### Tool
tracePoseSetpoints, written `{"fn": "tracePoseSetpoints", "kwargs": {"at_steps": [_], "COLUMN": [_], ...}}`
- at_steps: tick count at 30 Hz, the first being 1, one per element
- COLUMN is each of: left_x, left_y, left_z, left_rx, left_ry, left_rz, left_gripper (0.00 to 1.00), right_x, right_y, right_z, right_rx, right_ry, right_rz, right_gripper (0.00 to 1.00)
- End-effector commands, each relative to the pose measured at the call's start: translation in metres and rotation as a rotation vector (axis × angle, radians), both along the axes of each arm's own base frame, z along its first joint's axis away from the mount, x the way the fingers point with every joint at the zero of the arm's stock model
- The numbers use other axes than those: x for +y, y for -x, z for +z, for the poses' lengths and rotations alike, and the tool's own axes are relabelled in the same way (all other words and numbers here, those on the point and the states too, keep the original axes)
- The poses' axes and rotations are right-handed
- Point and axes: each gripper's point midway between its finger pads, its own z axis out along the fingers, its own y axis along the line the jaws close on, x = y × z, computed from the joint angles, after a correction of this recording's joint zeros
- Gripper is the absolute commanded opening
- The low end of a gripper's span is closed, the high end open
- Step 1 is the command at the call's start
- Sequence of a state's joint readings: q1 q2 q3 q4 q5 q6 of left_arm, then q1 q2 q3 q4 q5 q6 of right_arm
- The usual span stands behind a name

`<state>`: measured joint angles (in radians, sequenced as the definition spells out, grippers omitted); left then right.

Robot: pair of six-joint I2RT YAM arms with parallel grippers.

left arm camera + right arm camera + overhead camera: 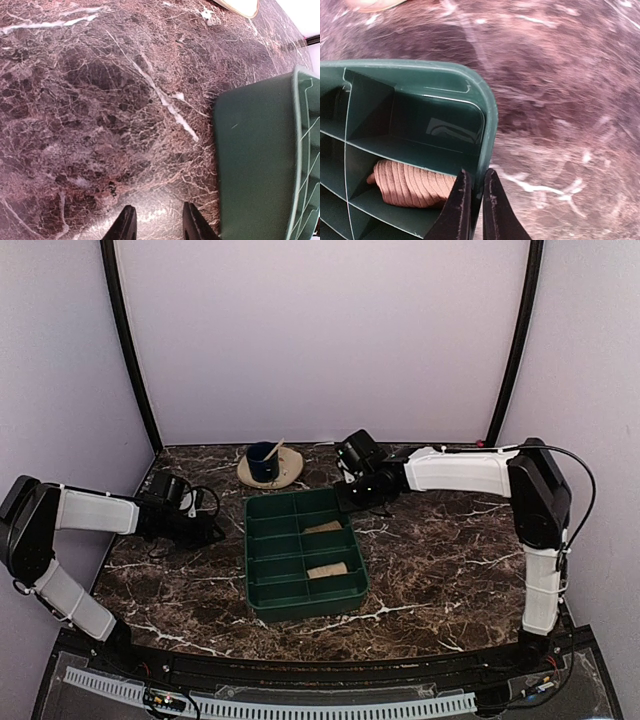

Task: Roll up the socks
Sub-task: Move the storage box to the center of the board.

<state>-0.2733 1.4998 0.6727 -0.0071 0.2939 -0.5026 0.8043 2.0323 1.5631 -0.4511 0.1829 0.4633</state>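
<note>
At the centre of the top view, inside the dark green plastic tray with divided compartments (247, 550): both socks, already as rolls. Upper tan sock roll (322, 527) in a compartment on the right side, lower tan sock roll (327, 571) further down in the same column, apart, with dividers between. Cannot tell which one carries the stripes. Seen closer at lower left of the right wrist view, most likely the upper one: ribbed knit, wound tight, resting against a compartment wall. Right gripper (352, 495) at the tray's upper right corner, jaws almost together and pinching the rim wall, one finger inside, one outside, touching no sock. Left gripper (208, 532) at the left of the tray, jaws moderately apart over the dark marble table (100, 100), holding nothing. Probably very light, soft and easy to squash. Not slippery, thanks to the ribs, and not fragile. Likely to unwind if pulled by the loose outer end. Better to pinch across the middle of a roll, through all layers, coming from above between the dividers.
</note>
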Motion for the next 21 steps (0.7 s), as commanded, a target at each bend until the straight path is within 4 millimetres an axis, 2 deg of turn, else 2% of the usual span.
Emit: {"fn": "tracePoseSetpoints", "kwargs": {"at_steps": [1, 10, 14, 18, 21], "left_x": [0.000, 0.004, 0.004, 0.006, 0.006], "left_y": [-0.009, -0.010, -0.014, -0.025, -0.040], "left_z": [0.017, 0.029, 0.040, 0.055, 0.076], "left_rx": [-0.062, -0.096, -0.130, -0.182, -0.240], "left_ry": [-0.015, -0.039, -0.058, -0.082, -0.099], "left_rz": [-0.005, 0.021, 0.031, 0.046, 0.061], "left_gripper": [0.33, 0.34, 0.33, 0.33, 0.34], "right_x": [-0.074, -0.111, -0.119, -0.115, -0.117], "right_y": [0.008, 0.009, 0.010, 0.011, 0.010], "right_z": [-0.042, -0.042, -0.044, -0.043, -0.036], "right_rx": [0.091, 0.080, 0.073, 0.070, 0.047], "right_ry": [0.209, 0.238, 0.235, 0.205, 0.193], "right_rz": [-0.100, -0.166, -0.180, -0.170, -0.178], "right_gripper": [0.00, 0.00, 0.01, 0.15, 0.25]}}
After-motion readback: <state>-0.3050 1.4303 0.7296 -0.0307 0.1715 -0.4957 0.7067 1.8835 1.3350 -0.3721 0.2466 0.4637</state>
